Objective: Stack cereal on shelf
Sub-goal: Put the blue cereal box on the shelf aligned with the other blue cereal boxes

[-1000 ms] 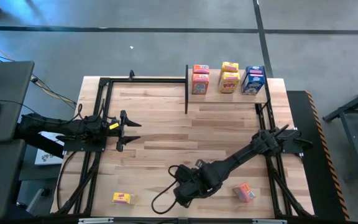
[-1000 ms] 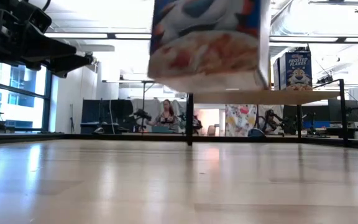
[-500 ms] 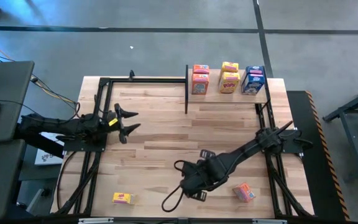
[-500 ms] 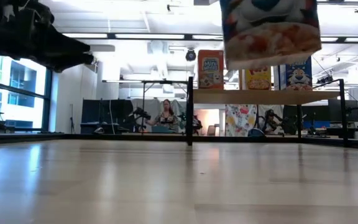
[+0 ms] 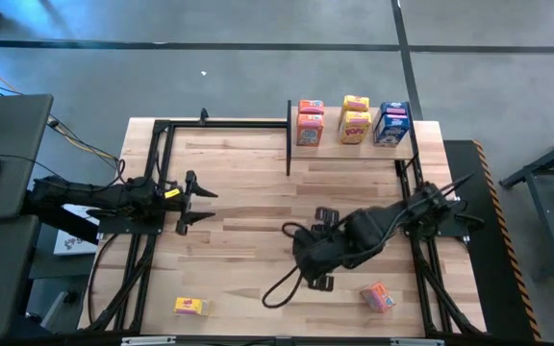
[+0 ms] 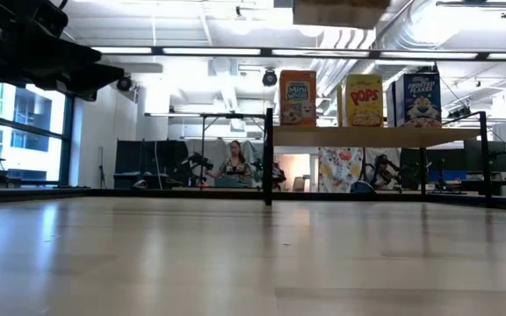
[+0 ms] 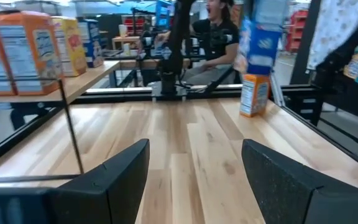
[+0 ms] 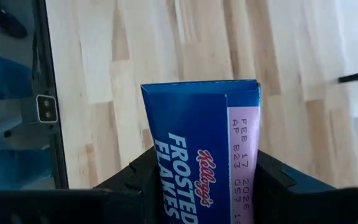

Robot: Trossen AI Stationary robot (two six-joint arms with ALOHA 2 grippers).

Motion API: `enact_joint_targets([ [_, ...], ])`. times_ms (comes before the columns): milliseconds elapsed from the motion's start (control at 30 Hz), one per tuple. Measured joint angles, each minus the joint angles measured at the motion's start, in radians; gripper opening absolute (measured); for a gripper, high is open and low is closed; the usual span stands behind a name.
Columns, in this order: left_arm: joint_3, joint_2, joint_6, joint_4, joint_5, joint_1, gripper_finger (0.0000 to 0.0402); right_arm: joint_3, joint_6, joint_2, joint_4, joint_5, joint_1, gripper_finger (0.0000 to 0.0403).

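Observation:
My right gripper (image 5: pixel 314 261) hangs over the table's middle right, shut on a blue Frosted Flakes cereal box (image 8: pixel 201 149). Only the box's lower end (image 6: pixel 341 10) shows at the top of the low view. The shelf (image 5: pixel 354 146) stands at the far right and carries two orange boxes (image 5: pixel 310 122), two yellow boxes (image 5: pixel 356 120) and two blue boxes (image 5: pixel 392 122), all upright. A yellow box (image 5: pixel 190 307) and an orange box (image 5: pixel 377 297) lie on the table near its front edge. My left gripper (image 5: pixel 195 197) waits open at the table's left. My right gripper pinches the blue box between its two fingers (image 8: pixel 148 177), one on each of two opposite sides (image 8: pixel 157 155), at the end nearest the wrist. The fingers come from above, slanting down. The box sticks out beyond them, lifted well clear of the table.
Black frame bars (image 5: pixel 152 173) run along the table's left, far and right sides. A loop of black cable (image 5: pixel 282 284) hangs under my right arm. Bare tabletop (image 5: pixel 248 173) lies between the two grippers and in front of the shelf. People sit in the room behind.
My right gripper has risen with the blue box and moved toward the table's far right, rolling at the wrist. The box has climbed almost out of the top of the low view, uncovering the shelf boxes behind it.

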Motion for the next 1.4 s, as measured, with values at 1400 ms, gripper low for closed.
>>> enact_joint_targets([
  [1400, 0.0, 0.004, -0.137, -0.001, 0.028, 0.0, 0.0246, -1.159, 0.179, -0.833, 0.32, -0.061, -0.193, 0.0156],
])
